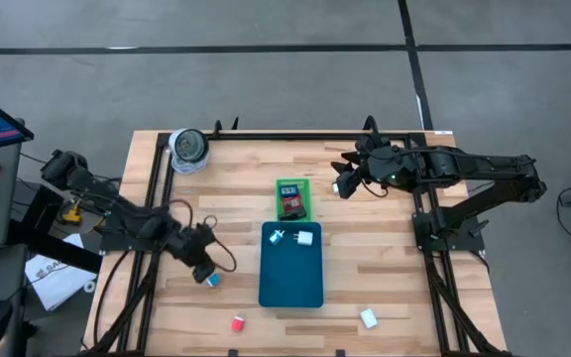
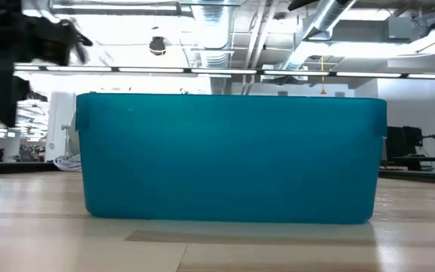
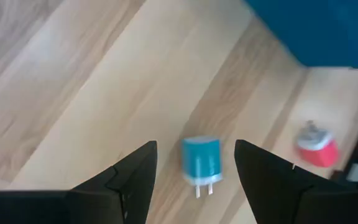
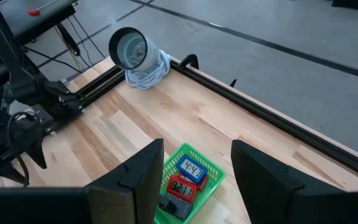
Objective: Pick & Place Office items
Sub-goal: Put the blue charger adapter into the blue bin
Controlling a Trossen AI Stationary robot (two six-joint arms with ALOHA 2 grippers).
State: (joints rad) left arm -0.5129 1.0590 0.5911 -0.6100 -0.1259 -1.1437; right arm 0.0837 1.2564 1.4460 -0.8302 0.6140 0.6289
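My left gripper (image 1: 206, 270) (image 3: 194, 144) is open and points down at a small blue plug-like piece (image 3: 202, 160) (image 1: 213, 281) that lies flat on the wood near the table's left-middle. Its fingers are still well above the piece without touching it. A red piece (image 3: 316, 147) (image 1: 238, 322) lies nearer the near edge. A white piece (image 1: 369, 317) lies near the near right. A white piece and a blue one lie in the teal tray (image 1: 291, 283). My right gripper (image 1: 342, 185) (image 4: 196, 143) hovers open, right of the green tray (image 4: 211, 169), which holds blue, red and dark pieces.
A spool of pale cable (image 1: 188, 149) (image 4: 135, 53) sits at the far left corner. The teal tray's wall (image 2: 229, 155) fills the low view. Black rails (image 4: 241, 99) frame the table's far and side edges. Bare wood lies between the trays and the right edge.
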